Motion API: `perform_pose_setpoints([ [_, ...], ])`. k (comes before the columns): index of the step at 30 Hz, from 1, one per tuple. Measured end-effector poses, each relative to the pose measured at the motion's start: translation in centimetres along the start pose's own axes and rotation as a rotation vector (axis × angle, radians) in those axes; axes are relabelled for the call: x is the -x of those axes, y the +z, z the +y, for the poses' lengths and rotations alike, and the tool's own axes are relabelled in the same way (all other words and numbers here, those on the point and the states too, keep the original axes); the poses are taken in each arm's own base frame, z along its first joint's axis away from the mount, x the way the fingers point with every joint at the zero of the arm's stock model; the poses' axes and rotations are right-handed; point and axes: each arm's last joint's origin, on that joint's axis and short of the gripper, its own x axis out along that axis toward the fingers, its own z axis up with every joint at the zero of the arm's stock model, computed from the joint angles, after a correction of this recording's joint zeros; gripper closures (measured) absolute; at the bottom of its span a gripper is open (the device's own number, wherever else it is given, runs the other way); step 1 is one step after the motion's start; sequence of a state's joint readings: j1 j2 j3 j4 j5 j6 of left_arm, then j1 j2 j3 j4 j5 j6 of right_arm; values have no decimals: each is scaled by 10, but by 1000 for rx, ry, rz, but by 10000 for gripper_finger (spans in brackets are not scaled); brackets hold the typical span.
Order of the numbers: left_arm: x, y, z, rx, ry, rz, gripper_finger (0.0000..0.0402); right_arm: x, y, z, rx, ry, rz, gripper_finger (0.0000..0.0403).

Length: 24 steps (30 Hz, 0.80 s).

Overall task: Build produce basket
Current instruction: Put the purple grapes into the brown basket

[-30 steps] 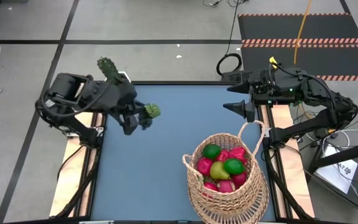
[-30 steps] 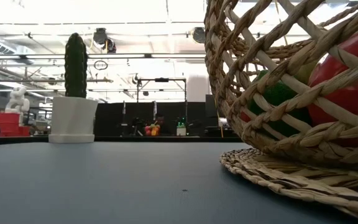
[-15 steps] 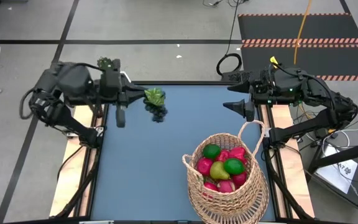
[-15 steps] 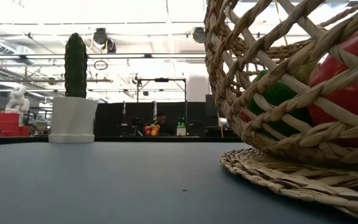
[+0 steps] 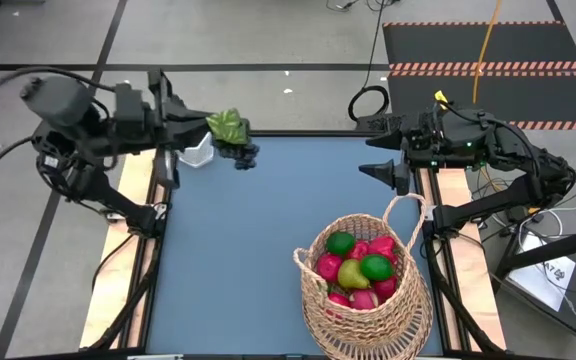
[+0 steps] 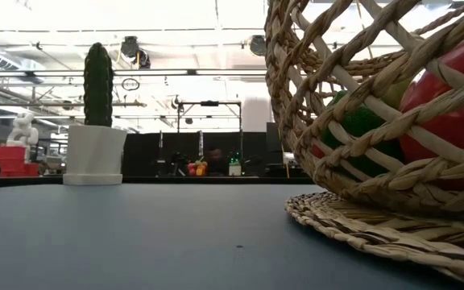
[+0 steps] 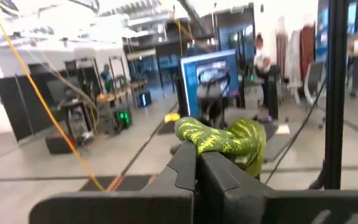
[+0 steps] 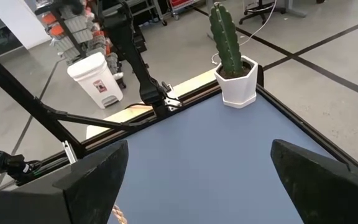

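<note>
Left claw (image 5: 200,127) swung outward w/ grape bunch (image 5: 232,136) clamped, right claw (image 5: 380,159) wide apart, idle.

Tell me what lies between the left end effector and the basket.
Only bare blue tabletop, by the high view. The left end effector holds grapes over the far left corner; the basket stands near right.

Basket (image 5: 368,320) rough woven wicker; table (image 5: 248,260) matt.

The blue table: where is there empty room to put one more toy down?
The blue table is bare across its middle and whole left side, from the left rail to the wicker basket. The near right corner is crowded by that basket. The far left corner is busy too: the left gripper holds a grape bunch beside the potted cactus.
</note>
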State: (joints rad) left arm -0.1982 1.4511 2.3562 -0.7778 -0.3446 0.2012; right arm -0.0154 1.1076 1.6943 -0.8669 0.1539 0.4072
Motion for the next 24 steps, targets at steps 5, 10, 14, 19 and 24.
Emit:
perform_pose_setpoints([
  [5, 8, 8, 4, 18, 0, -63, 400, 0, 0, 0, -1, 2, -3, 14],
  [10, 13, 10, 5, 18, -20, -76, 400, 0, 1, 1, -2, 7, -14, 14],
  [14, 18, 12, 7, 47, -21, -90, 400, 0, 2, 1, -3, 9, -19, 14],
  [19, 21, 13, 8, 70, -36, -96, 400, 0, 2, 1, -4, 12, -23, 14],
  [24, 22, 14, 3, 67, -150, -120, 399, 0, 2, 1, -4, 12, -23, 14],
])
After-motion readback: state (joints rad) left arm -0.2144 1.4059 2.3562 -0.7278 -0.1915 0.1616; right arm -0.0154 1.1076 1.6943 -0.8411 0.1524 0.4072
